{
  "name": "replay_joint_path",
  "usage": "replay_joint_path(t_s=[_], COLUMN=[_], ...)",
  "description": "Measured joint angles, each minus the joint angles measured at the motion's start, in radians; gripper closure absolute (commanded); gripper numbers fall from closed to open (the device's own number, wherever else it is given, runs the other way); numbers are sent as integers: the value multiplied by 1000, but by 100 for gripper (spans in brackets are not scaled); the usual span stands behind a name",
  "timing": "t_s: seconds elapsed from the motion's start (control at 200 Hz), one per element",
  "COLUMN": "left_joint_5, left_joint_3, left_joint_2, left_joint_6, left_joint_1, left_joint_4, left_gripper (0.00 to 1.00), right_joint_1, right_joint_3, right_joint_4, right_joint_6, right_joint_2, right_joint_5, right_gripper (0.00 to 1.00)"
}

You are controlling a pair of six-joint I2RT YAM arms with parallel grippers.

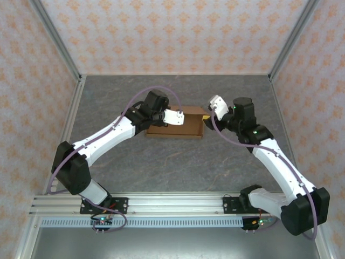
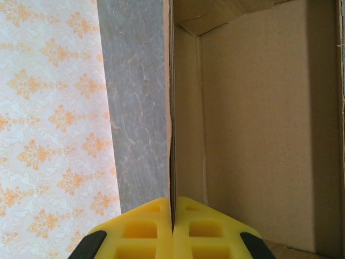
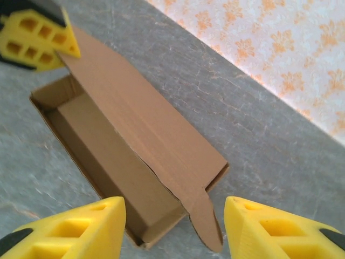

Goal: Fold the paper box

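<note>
At the middle of the table point(image 1: 161, 172), the paper box point(image 1: 173, 128) sits open with its lid flap point(image 3: 145, 135) raised. The left gripper point(image 2: 172, 208) is pressed together on the flap's edge. The right gripper point(image 3: 173, 205) stands spread near the box's tabbed end.

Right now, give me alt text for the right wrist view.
A plain brown cardboard paper box sits on the grey stone-patterned table, its long lid flap open. The left gripper pinches that flap's far corner; the open right gripper straddles the near end tab.

paper box point(image 1: 175, 125) brown | right hand point(image 3: 173, 211) yellow | table point(image 1: 161, 167) grey, veined | walls point(image 1: 161, 32) cream, orange floral
</note>
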Motion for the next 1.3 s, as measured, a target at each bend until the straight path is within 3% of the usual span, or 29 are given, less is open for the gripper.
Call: replay_joint_path(t_s=[0.43,0.836,1.301], left_joint_5=[0,-5,-3], left_joint_3=[0,0,0], left_joint_2=[0,0,0], left_joint_6=[-2,-3,-3], left_joint_1=[0,0,0], left_joint_4=[0,0,0], left_gripper=[100,100,100], right_joint_1=[35,91,91], right_joint_3=[28,29,47], right_joint_4=[-49,-28,11], right_joint_6=[-340,-488,-528], right_joint_2=[87,165,102], right_joint_5=[-42,15,66], right_gripper=[52,70,62])
